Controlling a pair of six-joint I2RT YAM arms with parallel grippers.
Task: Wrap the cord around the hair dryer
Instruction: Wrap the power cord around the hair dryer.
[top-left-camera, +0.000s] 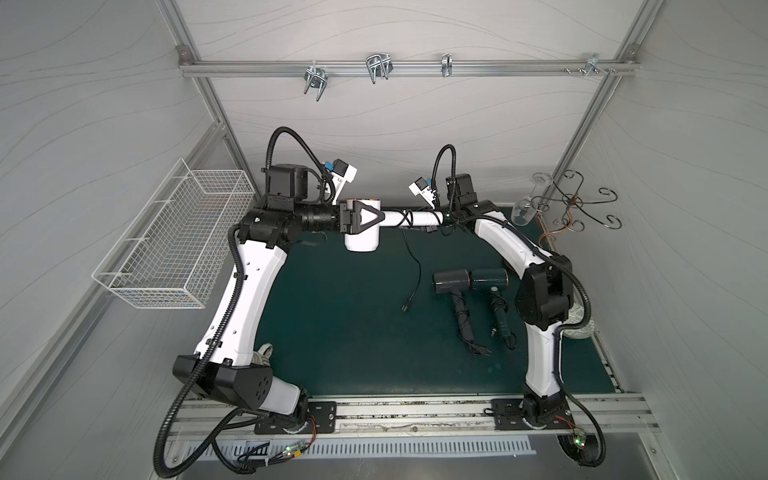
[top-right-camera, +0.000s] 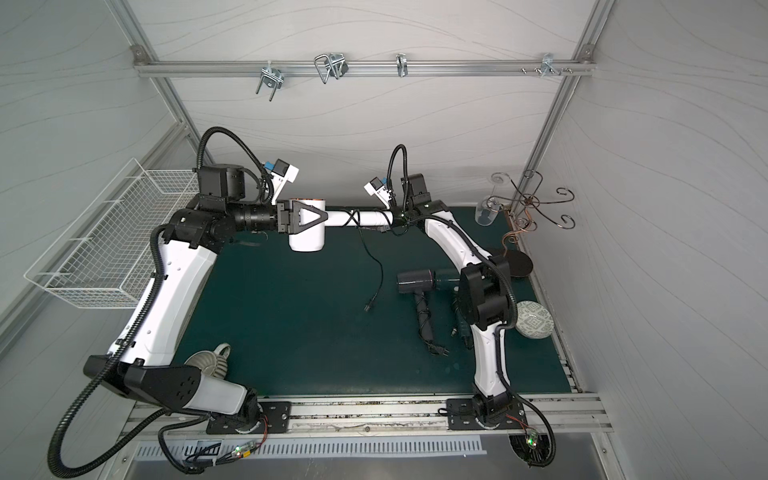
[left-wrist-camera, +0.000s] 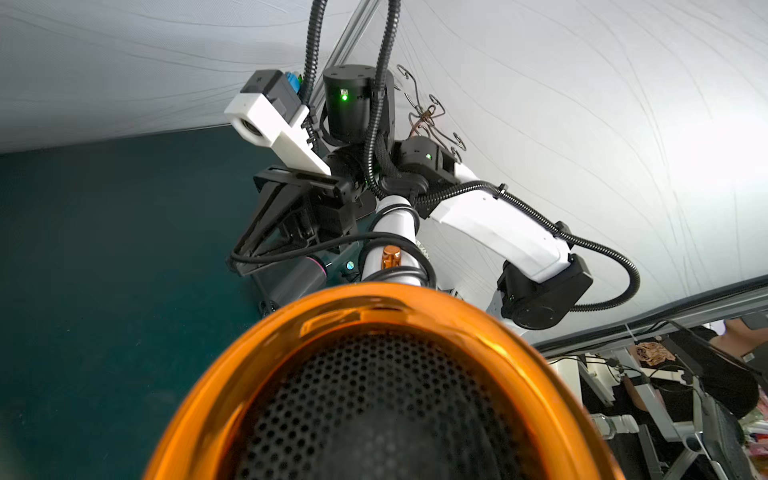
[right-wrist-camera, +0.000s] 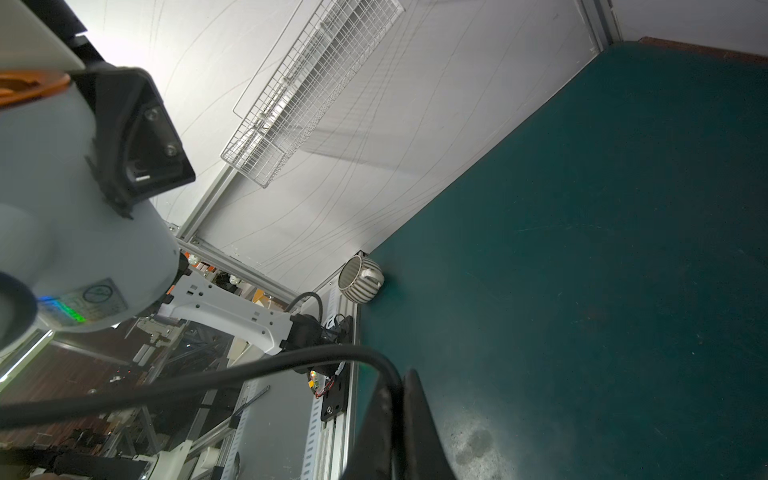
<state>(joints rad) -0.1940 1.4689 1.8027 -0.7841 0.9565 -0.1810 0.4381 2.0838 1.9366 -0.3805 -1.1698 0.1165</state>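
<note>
The white hair dryer with an orange rear rim hangs above the back of the green mat. My left gripper is shut on its barrel, one black finger across the top. The handle points toward my right gripper. The black cord crosses the handle in a few turns. Its loose end drops to the mat and ends in the plug. My right gripper is shut on the cord near the handle's end. Both top views show this, with the barrel and plug.
Two dark hair dryers with wound cords lie on the mat's right side, by my right arm. A white wire basket hangs on the left wall. A metal rack with a glass stands back right. A mug and patterned dish sit at the mat's edges.
</note>
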